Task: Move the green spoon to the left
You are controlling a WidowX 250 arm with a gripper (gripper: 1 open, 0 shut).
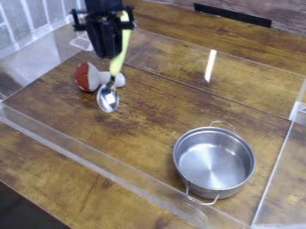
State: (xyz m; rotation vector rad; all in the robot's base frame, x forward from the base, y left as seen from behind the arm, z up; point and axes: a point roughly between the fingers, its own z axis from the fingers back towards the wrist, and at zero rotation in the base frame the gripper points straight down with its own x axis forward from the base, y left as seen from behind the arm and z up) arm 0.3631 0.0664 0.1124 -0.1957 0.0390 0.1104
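Camera view, single frame, looking down at an angle on one wooden table [143, 125] with a dark, streaked grain. Clear plastic tray walls border the work area; their edges catch glare on the far right.

Item count: one gripper, one green spoon, one mushroom toy, one pot.

The gripper [110, 52] is black, narrow and points steeply down at the far left of the table. Its jaws are drawn in close on the upper handle of the green spoon [111, 82], grasping it. The exact contact points are blurred, so the grip reads as probable rather than certain.

The green spoon has a pale yellow-green plastic handle and a shiny rounded metal bowl. It hangs nearly upright from the gripper, bowl lowest. The bowl sits at or just above the table surface; which of the two cannot be told. The spoon lies in the far-left part of the tray, well apart from the pot.

The mushroom toy [86, 76] has a red-brown domed cap and a white stem. It lies on its side just left of the spoon, partly hidden behind it.

The pot [216, 162] is round, brushed steel, with two thin wire handles, and stands upright at the near right.
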